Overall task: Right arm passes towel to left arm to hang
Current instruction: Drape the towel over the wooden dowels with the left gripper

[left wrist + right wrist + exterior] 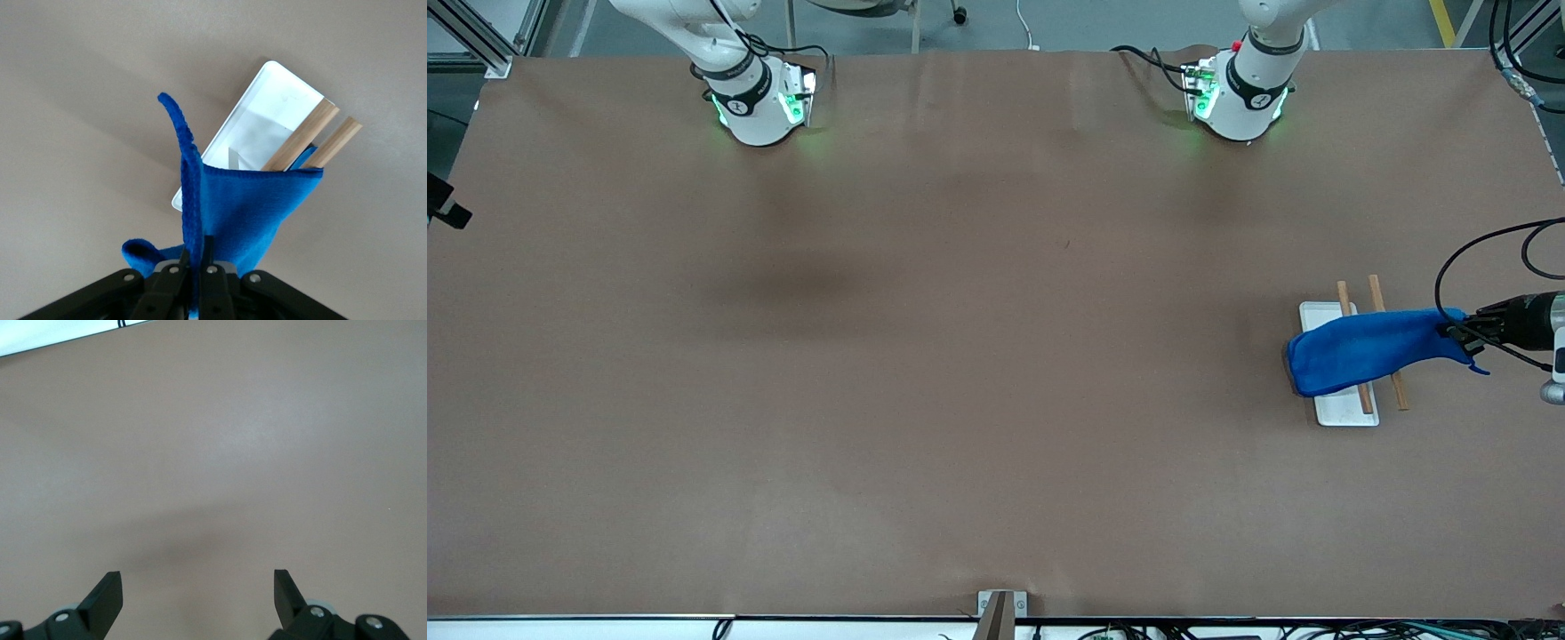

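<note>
**Towel held over the rack by the left gripper**

The blue towel is seen draped across a small rack at the left arm's end of the brown tabletop. The rack is made up of a white rectangular tray and two wooden rails above it, lying side by side. The cloth is laid over both rails, so that only the rail ends and the two short ends of the tray are left uncovered. One end of the towel hangs smooth over the tray's edge; the other end is drawn out toward the left gripper.

That gripper is clenched on the towel's end, at about three o'clock from the rack in the front view. In the left wrist view the fingers are pressed together on the blue cloth, with a narrow strip of hem standing up at twelve o'clock above them and the tray and rail ends visible past the fabric.

The right gripper is shown mainly in the right wrist view: it is held released, fingers spread wide apart, nothing between them, over bare tabletop. Of the right arm, only the green-lit base, at roughly eleven o'clock, and a black part of the gripper, at the left edge, are seen in the front view; the left arm's base stands at about one o'clock.
</note>
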Robot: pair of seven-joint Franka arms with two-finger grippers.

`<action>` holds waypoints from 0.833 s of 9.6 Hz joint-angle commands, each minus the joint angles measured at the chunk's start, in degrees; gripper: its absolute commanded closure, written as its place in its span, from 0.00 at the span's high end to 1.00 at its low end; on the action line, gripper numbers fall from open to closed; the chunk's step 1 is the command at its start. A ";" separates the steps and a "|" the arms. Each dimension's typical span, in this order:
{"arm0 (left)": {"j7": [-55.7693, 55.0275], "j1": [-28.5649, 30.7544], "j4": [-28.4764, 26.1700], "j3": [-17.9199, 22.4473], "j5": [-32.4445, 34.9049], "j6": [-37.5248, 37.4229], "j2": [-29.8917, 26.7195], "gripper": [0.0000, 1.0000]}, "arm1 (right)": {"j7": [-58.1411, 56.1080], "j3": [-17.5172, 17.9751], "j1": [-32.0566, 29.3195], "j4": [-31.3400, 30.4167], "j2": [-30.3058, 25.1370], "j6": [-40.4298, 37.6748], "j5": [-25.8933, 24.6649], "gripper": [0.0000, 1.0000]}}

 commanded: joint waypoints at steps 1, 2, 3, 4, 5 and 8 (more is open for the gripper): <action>4.72 1.85 2.08 -0.32 1.20 2.24 4.62 0.01 | -2.18 -0.18 0.13 -0.64 -0.37 0.14 -1.19 1.00; 6.66 2.55 2.17 -0.32 2.60 3.90 5.42 0.01 | -3.16 -0.18 0.22 -0.38 -0.37 -0.21 -1.55 1.00; 7.47 3.17 2.34 -0.32 3.22 4.09 6.04 0.01 | -2.47 0.00 -0.04 -0.03 -0.37 -0.13 -1.90 1.00; 8.60 3.61 2.34 -0.40 3.31 4.79 6.22 0.01 | -2.29 0.08 -0.22 0.33 -0.28 -0.13 -1.82 1.00; 9.75 3.79 2.34 -0.32 3.31 5.58 6.65 0.02 | -2.20 0.09 -0.31 0.42 -0.28 -0.13 -1.73 1.00; 11.25 4.32 3.04 -0.32 3.31 6.21 8.41 0.56 | -0.27 -0.18 -0.31 0.15 -0.37 0.05 -2.25 1.00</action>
